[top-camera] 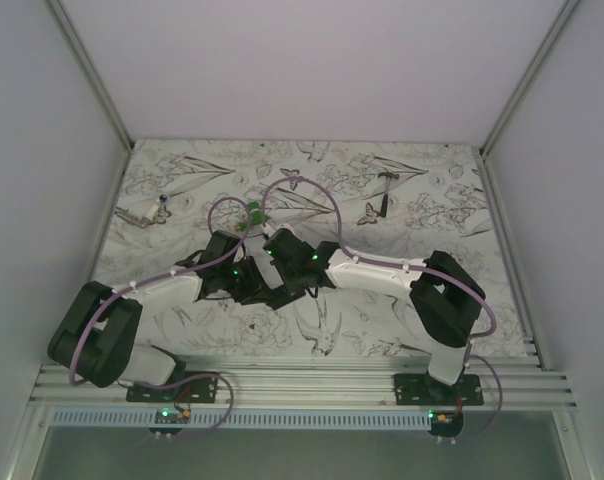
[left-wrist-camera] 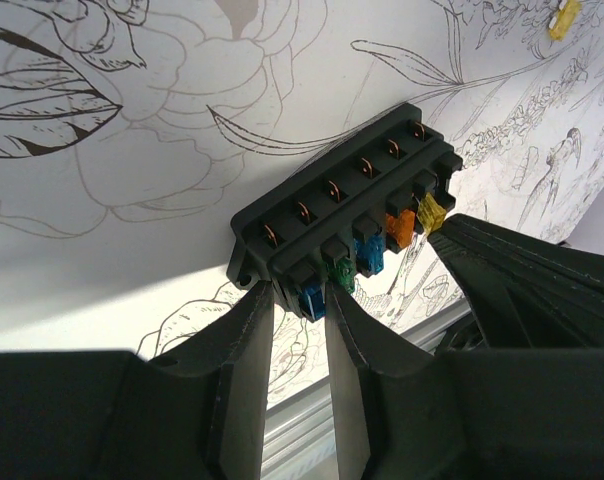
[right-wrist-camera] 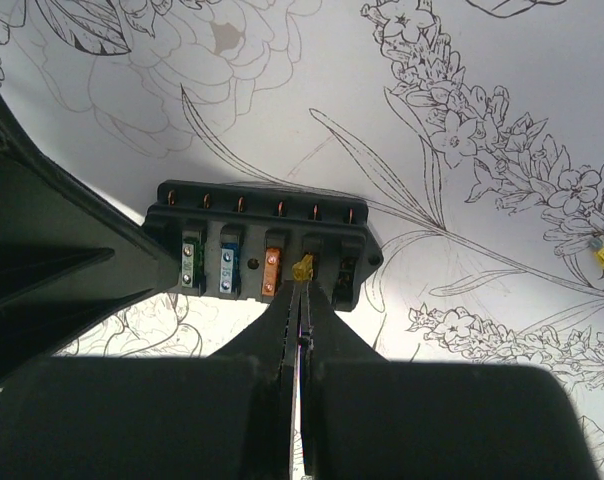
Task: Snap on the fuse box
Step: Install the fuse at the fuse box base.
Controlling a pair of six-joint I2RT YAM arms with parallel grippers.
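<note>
**Right hand meets the box square on, at the yellow fuse**

The fuse box [right-wrist-camera: 257, 215] is at the middle of the table [right-wrist-camera: 282, 90], either resting on its flowered surface or held just above it; I cannot tell which. Its long axis runs straight across the right wrist view, with its row of coloured fuses [right-wrist-camera: 227, 268] facing that camera.

The left hand [left-wrist-camera: 297, 300] has the box by one short end, a finger on each side, clamped on the plastic. The right hand [right-wrist-camera: 302, 290] comes in from the long side, at right angles to that axis. Its two fingers are pressed together into one narrow tip.

That tip touches the yellow fuse [right-wrist-camera: 302, 268], which stands in the second slot from the free end. Of the fitted fuses, it is the farthest from the left hand. Whether any of the fuse is nipped between the fingers is hidden.

My reading is that the coming move is a push along the right hand's own line, straight into the slot, while the left hand braces the box. The risk is the tip sliding sideways along the row. In the top view both hands meet over the box and hide it
</note>
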